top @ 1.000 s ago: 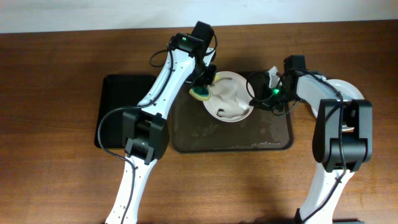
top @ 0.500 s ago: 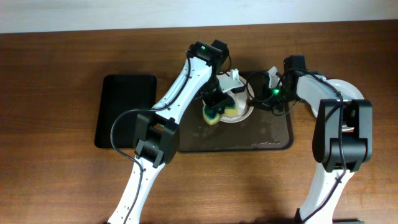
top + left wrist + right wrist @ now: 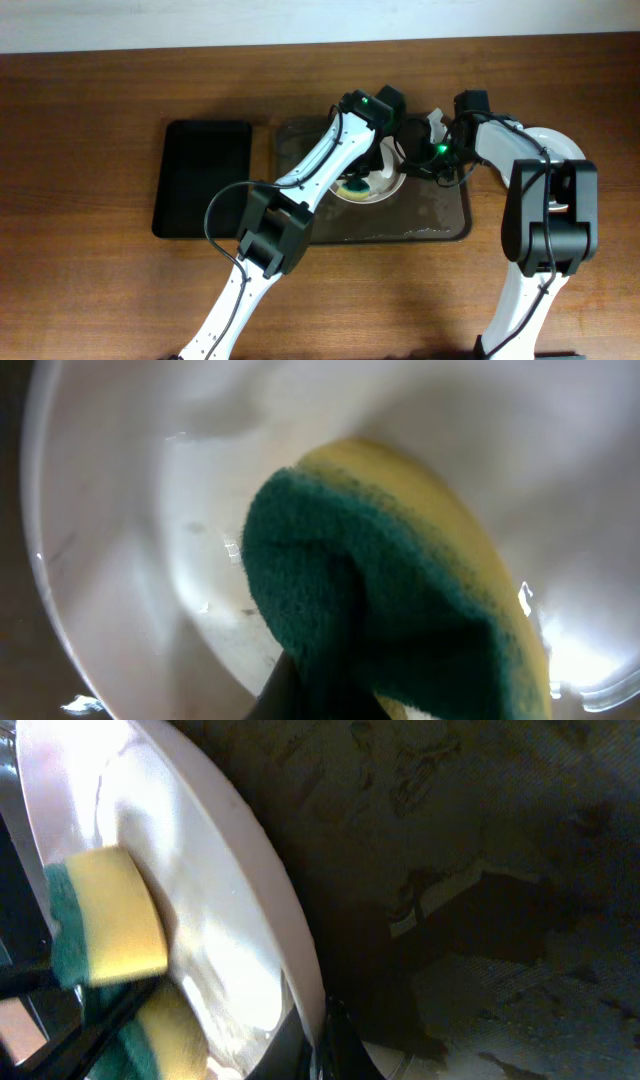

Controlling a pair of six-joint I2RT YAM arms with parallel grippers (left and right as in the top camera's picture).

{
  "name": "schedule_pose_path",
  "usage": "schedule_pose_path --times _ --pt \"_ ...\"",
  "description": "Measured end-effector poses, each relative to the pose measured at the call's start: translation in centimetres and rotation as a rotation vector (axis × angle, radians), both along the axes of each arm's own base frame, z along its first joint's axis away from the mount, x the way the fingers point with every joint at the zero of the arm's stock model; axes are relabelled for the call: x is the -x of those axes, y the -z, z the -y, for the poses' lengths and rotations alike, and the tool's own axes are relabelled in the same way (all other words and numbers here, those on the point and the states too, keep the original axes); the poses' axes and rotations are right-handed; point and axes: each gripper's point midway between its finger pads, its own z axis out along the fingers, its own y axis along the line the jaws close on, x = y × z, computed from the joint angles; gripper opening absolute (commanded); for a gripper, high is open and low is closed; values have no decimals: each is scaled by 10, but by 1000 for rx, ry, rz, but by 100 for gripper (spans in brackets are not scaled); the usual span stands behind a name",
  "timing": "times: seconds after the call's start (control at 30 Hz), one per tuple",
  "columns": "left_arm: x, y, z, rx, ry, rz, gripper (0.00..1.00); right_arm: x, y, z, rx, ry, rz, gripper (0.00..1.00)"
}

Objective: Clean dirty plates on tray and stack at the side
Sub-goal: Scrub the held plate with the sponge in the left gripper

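Observation:
A white plate (image 3: 384,186) sits tilted on the dark tray (image 3: 440,222). My right gripper (image 3: 413,150) is shut on the plate's rim (image 3: 290,940) at its right edge and holds it up. My left gripper (image 3: 372,168) is shut on a yellow and green sponge (image 3: 400,620) and presses it on the plate's inner face (image 3: 150,510). The sponge also shows in the right wrist view (image 3: 100,920). Another white plate (image 3: 560,145) lies on the table to the right of the tray, partly hidden by my right arm.
A narrower black tray (image 3: 202,178) lies on the wooden table to the left of the dark tray. The dark tray's floor (image 3: 480,870) is wet with smears. Bare wood table (image 3: 90,120) extends left and to the front.
My left gripper has swept the sponge from the plate's left rim down to the lower middle of its face. The right gripper has kept its hold on the rim.

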Motion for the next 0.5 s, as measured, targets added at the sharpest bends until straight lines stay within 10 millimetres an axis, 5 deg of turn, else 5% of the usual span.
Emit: schedule_pose_path --times 0.5 --pt "-15 8 4 16 -100 133 0 0 0 0 -2 17 -15 4"
